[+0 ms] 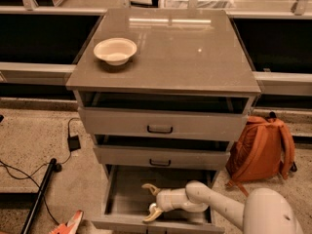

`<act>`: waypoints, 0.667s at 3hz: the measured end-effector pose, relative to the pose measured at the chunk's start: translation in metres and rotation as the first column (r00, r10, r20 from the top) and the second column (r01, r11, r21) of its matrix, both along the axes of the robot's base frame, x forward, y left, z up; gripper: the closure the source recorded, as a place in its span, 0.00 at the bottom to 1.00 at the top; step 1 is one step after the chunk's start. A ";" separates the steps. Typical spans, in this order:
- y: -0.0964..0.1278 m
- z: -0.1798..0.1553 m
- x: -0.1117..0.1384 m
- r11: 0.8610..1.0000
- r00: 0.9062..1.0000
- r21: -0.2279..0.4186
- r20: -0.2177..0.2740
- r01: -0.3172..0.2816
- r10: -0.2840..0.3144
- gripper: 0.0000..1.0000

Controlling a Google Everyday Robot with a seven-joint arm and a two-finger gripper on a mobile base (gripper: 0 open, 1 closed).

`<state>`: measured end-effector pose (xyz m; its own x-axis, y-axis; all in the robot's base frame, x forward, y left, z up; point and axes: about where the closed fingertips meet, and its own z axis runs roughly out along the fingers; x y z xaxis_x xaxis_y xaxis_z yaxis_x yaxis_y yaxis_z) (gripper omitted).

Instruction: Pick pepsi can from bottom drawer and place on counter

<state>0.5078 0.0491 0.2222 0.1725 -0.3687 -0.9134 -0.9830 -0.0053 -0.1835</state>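
Observation:
The bottom drawer (117, 195) is pulled open at the foot of the grey cabinet. My gripper (146, 202) reaches into it from the right, low over the drawer floor near the front. Its two tan fingers (150, 187) stand wide apart with the can's light end between them. The pepsi can is partly hidden; I see its light round end in the drawer by my lower finger. The counter (185, 52) is the glossy grey-brown top of the cabinet, above the two upper drawers.
A white bowl (115, 50) sits at the counter's left. The two upper drawers (161, 126) stand slightly open above my arm. An orange backpack (261, 147) leans on the floor at the right. Black cables (29, 174) lie on the floor at the left.

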 end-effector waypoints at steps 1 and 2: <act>0.004 0.021 -0.001 1.000 0.998 0.011 0.057 -0.003 0.002 0.00; 0.004 0.030 -0.001 1.000 0.997 -0.011 0.071 0.009 -0.008 0.00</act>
